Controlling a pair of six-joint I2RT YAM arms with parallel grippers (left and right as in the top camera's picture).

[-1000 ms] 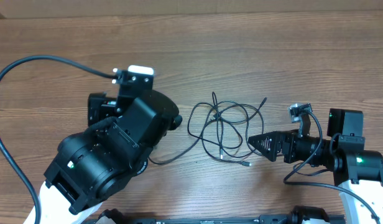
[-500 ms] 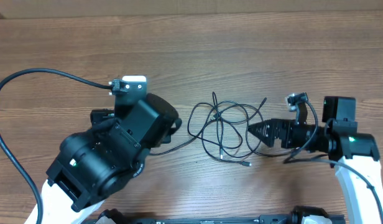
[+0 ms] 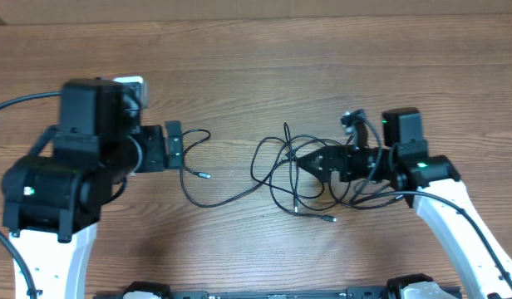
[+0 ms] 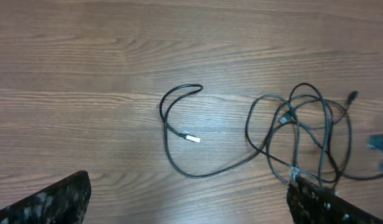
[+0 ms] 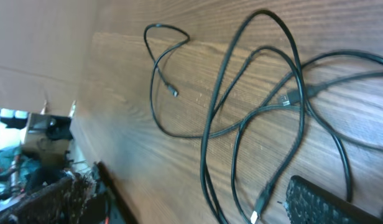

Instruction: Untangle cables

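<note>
Plainly L pincer (image 3: 174, 145), R pincer (image 3: 304, 162) spread; cables' (image 4: 295, 143) plug (image 4: 191, 138) prob. silver, clear wrist-cam only.

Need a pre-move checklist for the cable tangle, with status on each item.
1. Left gripper open and empty: ok.
2. Right gripper open, nothing between its fingers: ok.
3. Right gripper placed over the tangle: ok, the overhead view shows it above the crossed loops.
4. One loose strand lies out to the left with its plug end free: ok.
5. Tangle undone: not ok, several loops cross each other.
6. Right arm's own wire clear of the tangle: cannot tell, they overlap in the overhead view.
</note>
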